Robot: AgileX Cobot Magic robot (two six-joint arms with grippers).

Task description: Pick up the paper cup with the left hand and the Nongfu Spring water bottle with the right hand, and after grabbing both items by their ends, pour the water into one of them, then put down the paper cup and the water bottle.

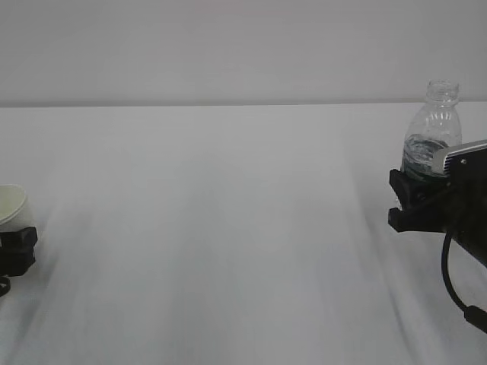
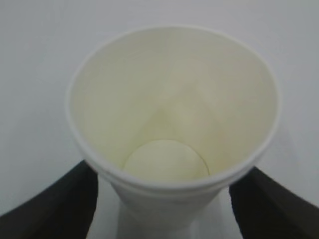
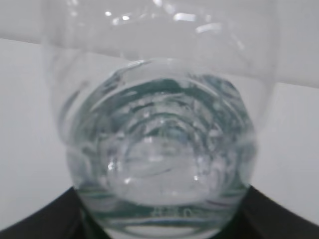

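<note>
Nearest, low at the right edge of the exterior view: a black cable (image 1: 456, 293), looping down from the dark arm above it.

Just beyond, the right claw (image 1: 411, 199), clamped on the lower end of the bottle (image 1: 434, 125). Black fingers against either side of the base, a grey block angled over them. Bottle upright, neck open, no cap. Some water (image 1: 423, 156) in the lower part, the upper part clear and empty. A green tint dimly visible through the plastic. Cannot tell whether the base touches the table (image 1: 228, 228) or hangs just above it.

From the right wrist: a close, blurred look through the ribbed body, with ripples of clear liquid and dark fingers (image 3: 30, 229) at the bottom corners, pressed to the plastic.

Far over at the left edge, well apart from the bottle: the left claw (image 1: 17, 247), closing around the bottom end of the cup (image 1: 11, 205). Cup half cut off by the frame, cream inside showing, rim above the fingers.

From the left wrist: straight down into the cup, rolled rim round and whole, pale base dry, nothing inside. Black fingers (image 2: 50, 209) at both sides below the rim.

Between the two, bare white tabletop.

Farthest back, a plain pale wall (image 1: 228, 46), meeting the table in one straight line.
</note>
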